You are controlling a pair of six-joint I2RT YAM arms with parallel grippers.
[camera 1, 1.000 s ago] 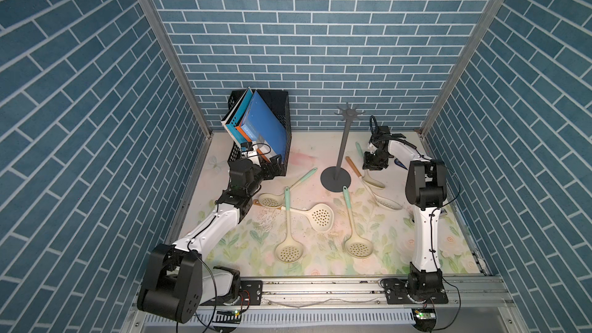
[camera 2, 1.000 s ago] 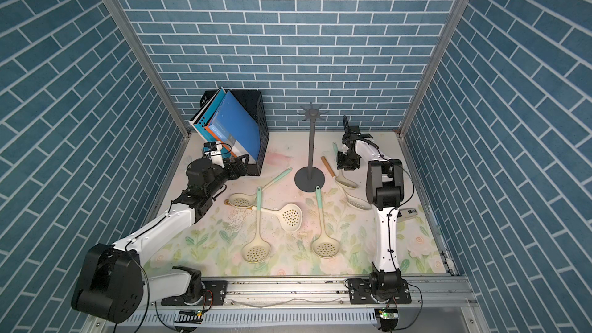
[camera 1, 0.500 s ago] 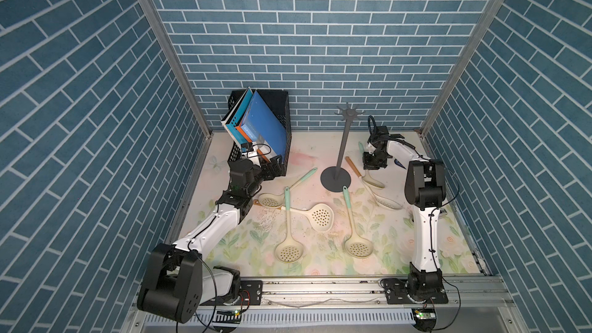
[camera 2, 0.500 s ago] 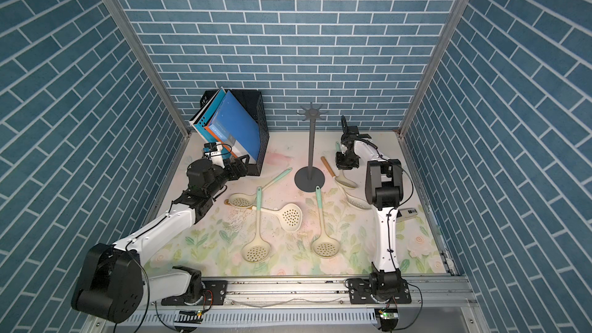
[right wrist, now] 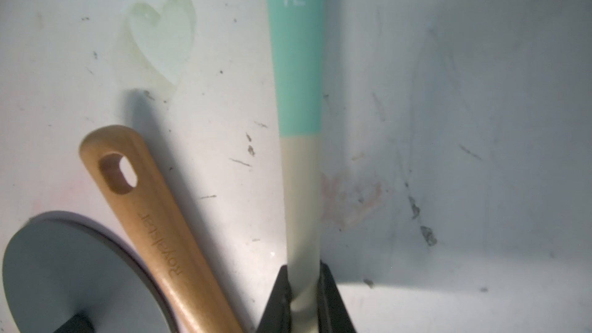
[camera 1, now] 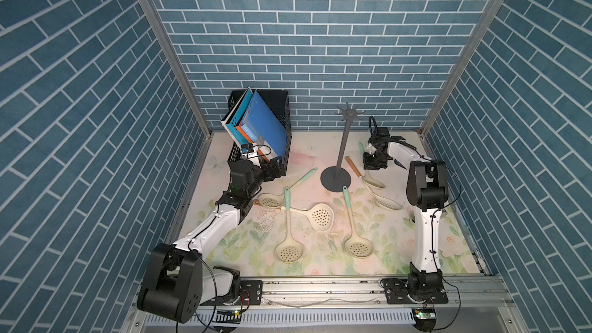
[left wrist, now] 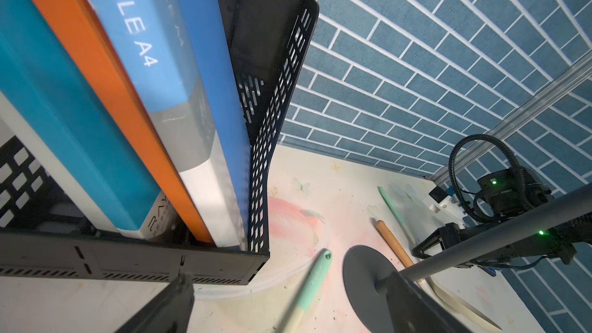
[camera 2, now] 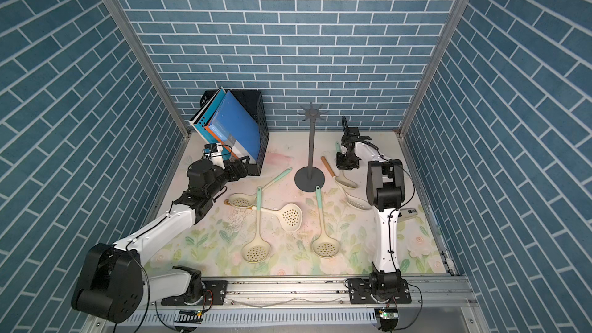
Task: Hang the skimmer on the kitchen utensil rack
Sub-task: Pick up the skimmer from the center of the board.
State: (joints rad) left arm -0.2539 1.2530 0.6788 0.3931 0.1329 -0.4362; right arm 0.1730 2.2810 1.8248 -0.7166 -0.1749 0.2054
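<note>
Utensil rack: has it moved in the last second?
No. In both top views the kitchen utensil rack stands where it did, its base the same gap from the black file box and the back wall.

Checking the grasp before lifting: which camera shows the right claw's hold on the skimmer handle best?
The right wrist view: the right claw is shut on the skimmer handle, close up. In both top views the claw hides the contact. The left wrist view shows it distant, partly behind the rack pole.

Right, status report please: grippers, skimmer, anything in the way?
Right gripper shut on skimmer handle. Left gripper open, empty, by file box. Rack hooks bare. Wooden-handled utensil alongside skimmer.
</note>
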